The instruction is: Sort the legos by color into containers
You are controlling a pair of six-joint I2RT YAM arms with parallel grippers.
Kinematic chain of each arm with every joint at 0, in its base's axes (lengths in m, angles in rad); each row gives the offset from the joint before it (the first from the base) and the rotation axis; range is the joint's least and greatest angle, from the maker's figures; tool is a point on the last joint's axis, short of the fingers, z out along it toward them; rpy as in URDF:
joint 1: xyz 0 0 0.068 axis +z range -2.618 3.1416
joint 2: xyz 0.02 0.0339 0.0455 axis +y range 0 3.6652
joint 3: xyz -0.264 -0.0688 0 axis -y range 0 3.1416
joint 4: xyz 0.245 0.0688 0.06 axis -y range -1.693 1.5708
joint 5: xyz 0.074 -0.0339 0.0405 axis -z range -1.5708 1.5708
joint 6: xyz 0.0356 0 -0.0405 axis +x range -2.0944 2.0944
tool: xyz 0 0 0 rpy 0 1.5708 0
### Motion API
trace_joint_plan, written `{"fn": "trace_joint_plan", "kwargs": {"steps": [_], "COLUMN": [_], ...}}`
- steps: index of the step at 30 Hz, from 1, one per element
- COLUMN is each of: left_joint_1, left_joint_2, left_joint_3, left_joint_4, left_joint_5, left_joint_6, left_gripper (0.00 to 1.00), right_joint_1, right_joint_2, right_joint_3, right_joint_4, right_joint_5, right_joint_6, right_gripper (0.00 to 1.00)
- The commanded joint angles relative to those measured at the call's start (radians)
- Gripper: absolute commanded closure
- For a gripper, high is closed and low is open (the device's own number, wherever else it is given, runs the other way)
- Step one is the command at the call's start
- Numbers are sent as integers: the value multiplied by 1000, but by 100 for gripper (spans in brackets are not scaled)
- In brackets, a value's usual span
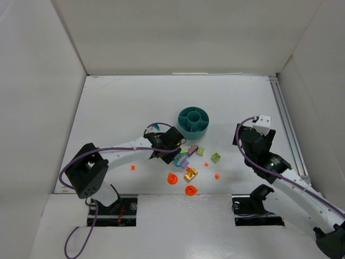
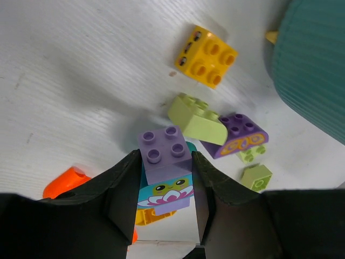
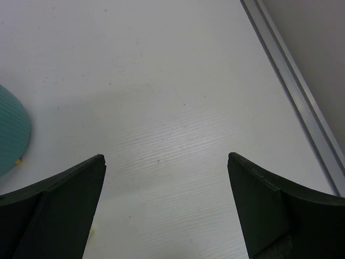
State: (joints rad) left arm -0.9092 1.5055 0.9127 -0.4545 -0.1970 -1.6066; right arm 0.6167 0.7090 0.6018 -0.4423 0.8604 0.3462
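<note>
The left jaws clamp a purple brick (image 2: 164,156) amid legos (image 2: 197,120) on the counter (image 1: 118,118) near the teal dish (image 1: 191,133), a grip best held square and lifted straight up clear of neighbours, while the right jaws gape empty.

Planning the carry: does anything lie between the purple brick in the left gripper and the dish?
Yes: a lime brick and a dark purple piece lie between the purple brick and the dish, both low; nothing visible higher up.
</note>
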Motion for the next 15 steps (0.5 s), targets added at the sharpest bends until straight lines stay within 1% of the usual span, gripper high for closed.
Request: {"fn": "trace_joint_plan", "kwargs": {"steps": [1,3,4,5,6,7,8,9,11,12,13,14,15], "left_joint_1": [-51,-78,-104,-118,-132,-144,-157,-157,-157,-157,-157,-157,-157], "left_joint_2": [-8,-20,-34,-44,-54,-79,-94,-109,-169,-195,-221,-284,-318], "left_joint_3": [107,141,155,175,175,189,189,189,189,160,141,118,67], "left_joint_4": [-101,-143,-144,-144,-144,-135,-135,-118,-64,-43,15,60,107], "left_joint_5": [-116,-195,-225,-289,-321,-350,-378,-424,-459,-491,-507,-518,-518], "left_joint_6": [27,27,39,39,51,97,117,144,229,252,273,307,383], "left_gripper": [94,95,97,97,98,98,98,98,98,98,98,98,98], "right_joint_1": [8,8,8,8,8,8,8,8,8,8,8,8,8], "right_joint_2": [-3,-3,-3,-3,-3,-3,6,16,27,27,27,3,3], "right_joint_3": [3,-7,-34,-46,-59,-68,-68,-68,-50,-36,-36,-36,-36], "right_joint_4": [72,149,248,302,354,441,467,479,479,479,469,468,468], "right_joint_5": [-7,-93,-137,-191,-330,-412,-493,-621,-681,-681,-742,-782,-837], "right_joint_6": [-85,-191,-301,-358,-415,-468,-565,-590,-607,-607,-607,-628,-654], "right_gripper": [1,1,1,1,1,1,1,1,1,1,1,1,1]}}
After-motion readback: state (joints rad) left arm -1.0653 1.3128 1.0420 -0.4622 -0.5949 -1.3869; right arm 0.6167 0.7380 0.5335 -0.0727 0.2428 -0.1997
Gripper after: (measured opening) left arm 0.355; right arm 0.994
